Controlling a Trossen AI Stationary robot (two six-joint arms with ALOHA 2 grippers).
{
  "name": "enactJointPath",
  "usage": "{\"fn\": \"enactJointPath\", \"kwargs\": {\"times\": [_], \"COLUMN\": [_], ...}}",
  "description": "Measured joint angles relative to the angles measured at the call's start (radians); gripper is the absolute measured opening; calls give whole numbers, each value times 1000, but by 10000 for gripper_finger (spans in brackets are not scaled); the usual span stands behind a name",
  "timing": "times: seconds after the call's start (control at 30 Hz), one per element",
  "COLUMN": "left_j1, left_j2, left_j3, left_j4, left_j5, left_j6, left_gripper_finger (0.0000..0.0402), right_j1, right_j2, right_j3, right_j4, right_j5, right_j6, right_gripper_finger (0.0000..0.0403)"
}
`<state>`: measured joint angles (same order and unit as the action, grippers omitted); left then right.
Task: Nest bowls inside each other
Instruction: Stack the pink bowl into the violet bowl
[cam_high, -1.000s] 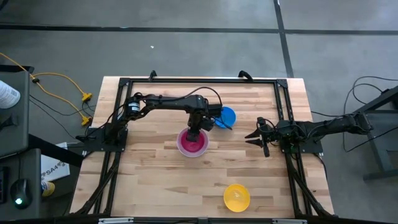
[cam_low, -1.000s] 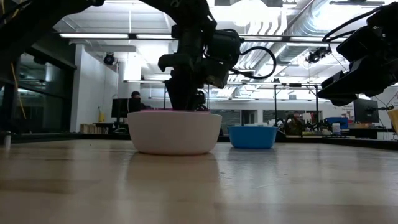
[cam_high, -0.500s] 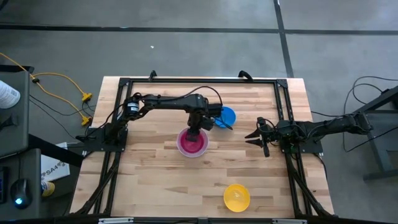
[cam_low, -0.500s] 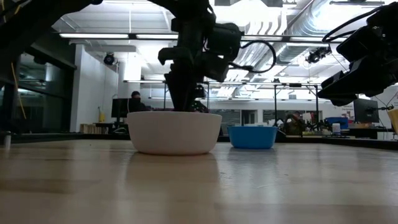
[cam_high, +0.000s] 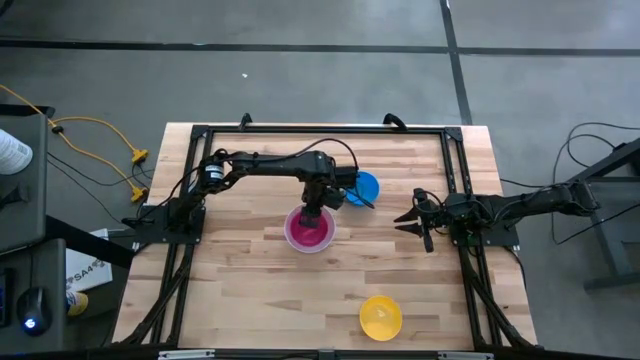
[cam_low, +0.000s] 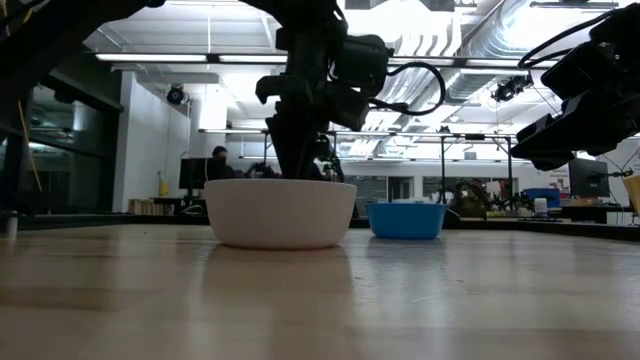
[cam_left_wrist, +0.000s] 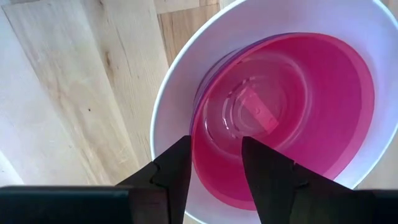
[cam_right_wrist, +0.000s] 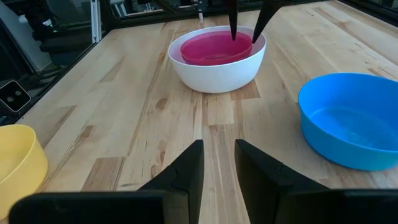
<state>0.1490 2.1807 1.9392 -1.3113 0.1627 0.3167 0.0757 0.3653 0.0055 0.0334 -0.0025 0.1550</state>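
Overhead, the left gripper (cam_high: 313, 213) hangs with fingers parted and empty above the red-pink bowl (cam_left_wrist: 292, 118), now nested in the white bowl (cam_right_wrist: 217, 68) mid-table; the blue bowl (cam_high: 366, 187) and yellow bowl (cam_high: 381, 316) wait apart; the right gripper (cam_high: 404, 221) idles, slightly open.

A lab: exposed ceiling ducts (cam_low: 450, 40), workstations behind the table (cam_low: 320, 290).

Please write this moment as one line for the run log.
left gripper: open over red-pink bowl | red-pink bowl: nested in white bowl | blue bowl, yellow bowl: loose | right gripper: waiting, open
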Motion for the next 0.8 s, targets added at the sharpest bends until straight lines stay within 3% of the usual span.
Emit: {"fn": "enactJointPath", "kwargs": {"times": [0.4,0.8], "left_j1": [0,-8], "left_j2": [-13,-12], "left_j3": [1,111], "left_j4": [-3,-73], "left_j5": [2,4], "left_j6": [0,-17], "left_gripper_finger": [141,141], "right_j1": [0,0], "right_j2": [0,0], "right_j3": [0,0], "right_j4": [0,0], "right_j5": [0,0], "right_j6": [0,0], "right_gripper_finger": [84,84]}}
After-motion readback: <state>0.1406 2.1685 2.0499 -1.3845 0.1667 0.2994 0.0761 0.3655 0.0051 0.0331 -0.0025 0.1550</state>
